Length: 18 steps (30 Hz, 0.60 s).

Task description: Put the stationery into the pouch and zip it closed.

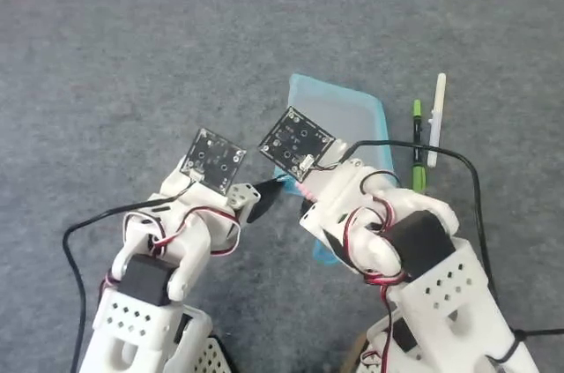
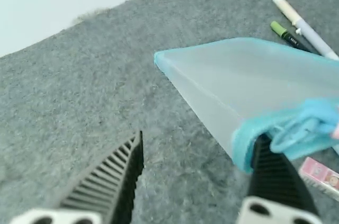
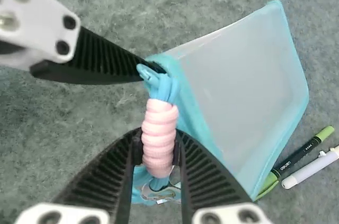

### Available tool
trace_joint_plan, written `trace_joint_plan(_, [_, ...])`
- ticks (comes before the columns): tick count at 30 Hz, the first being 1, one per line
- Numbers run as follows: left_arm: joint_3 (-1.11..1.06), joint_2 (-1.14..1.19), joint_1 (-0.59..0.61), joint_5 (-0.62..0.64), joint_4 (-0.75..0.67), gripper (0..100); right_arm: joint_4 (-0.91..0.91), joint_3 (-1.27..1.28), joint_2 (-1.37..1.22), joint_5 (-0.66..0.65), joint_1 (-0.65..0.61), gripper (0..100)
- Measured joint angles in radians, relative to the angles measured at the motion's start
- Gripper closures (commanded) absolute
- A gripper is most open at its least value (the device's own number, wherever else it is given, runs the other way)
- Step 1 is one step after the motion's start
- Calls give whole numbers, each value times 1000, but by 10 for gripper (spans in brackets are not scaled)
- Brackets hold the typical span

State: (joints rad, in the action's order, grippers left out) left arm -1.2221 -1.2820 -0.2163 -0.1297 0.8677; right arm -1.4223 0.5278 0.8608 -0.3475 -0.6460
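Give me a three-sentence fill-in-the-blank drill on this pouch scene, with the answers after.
The right gripper is shut on the ___ coiled pull of the pouch.
The left gripper, at the pouch's corner, is ___.
Next to the white pen lies a ___ pen.
Missing words: pink, open, green.
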Motion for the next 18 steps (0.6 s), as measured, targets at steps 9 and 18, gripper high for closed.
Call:
trace_joint_plan(9, [-35,0,0,0,-54,688,-135,-158,3,-28,-9,992])
trace_joint_plan(18, [-35,-3,-5,51,-78,688,-264,-250,-41,-54,-121,992])
